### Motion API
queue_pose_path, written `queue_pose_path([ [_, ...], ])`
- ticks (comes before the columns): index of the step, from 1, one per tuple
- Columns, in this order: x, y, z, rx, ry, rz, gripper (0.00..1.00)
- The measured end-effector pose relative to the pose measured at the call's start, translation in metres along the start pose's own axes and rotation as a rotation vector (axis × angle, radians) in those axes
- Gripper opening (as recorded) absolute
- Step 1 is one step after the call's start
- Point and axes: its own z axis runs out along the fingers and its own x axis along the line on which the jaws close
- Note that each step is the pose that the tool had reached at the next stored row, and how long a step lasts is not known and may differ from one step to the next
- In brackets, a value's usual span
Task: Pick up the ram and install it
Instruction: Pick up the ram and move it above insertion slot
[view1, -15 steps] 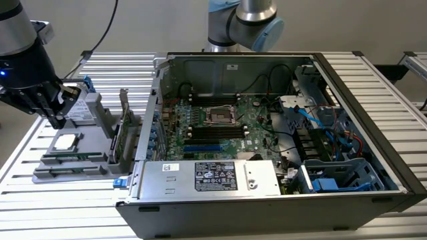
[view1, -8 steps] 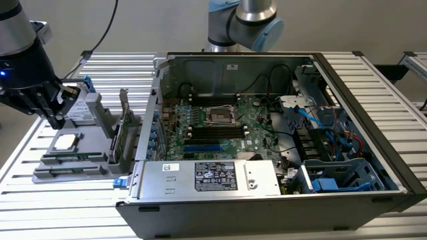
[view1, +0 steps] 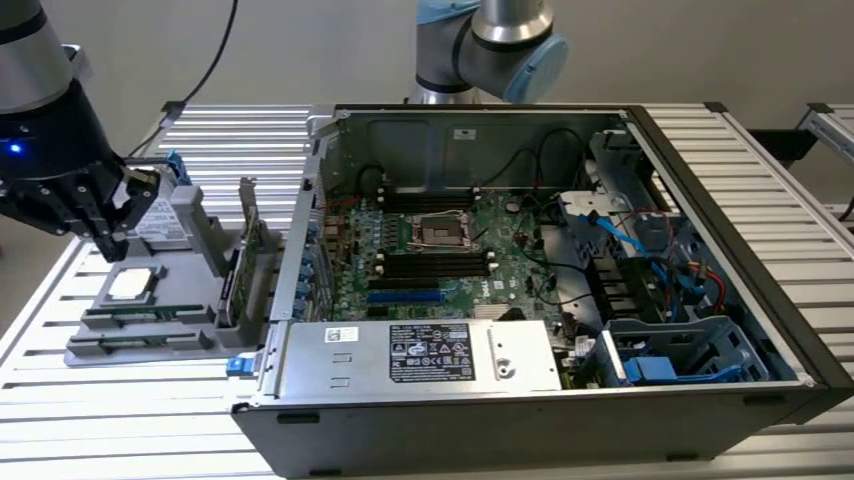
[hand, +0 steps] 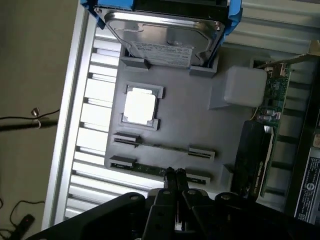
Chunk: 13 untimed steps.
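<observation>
Gripper (hand: 175, 175) closest to the wrist camera. Jaws pinched fully together, nothing held between them. I see the tips lined up over the ram (hand: 142, 167), a thin green stick seated in the outermost holder of the grey fixture tray (hand: 185, 120). Contact: I cannot tell from the wrist view. In the exterior view the gripper (view1: 107, 240) hangs above the tray, apart from the sticks.

A second thin stick (hand: 162, 146) sits in the next holder, between the ram and the square processor chip (hand: 140, 107). Hard drive (hand: 160, 40) in a blue bracket stands at the tray's other end.

Expansion card (view1: 244, 250) stands upright between the tray and the open computer case (view1: 747, 330). Inside the case I note the motherboard (view1: 521, 235) with black memory slots (view1: 434, 265), and a power supply (view1: 414, 355) along the near wall. Tray and case both rest on the slatted worktop (view1: 134, 420). The ram is in the tray, not in the case.
</observation>
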Motion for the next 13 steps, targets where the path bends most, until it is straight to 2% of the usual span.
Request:
queue_pose_path([
  [13, -0.0004, -0.0002, 0.0045, 0.0145, 0.0087, -0.236, 0.1],
])
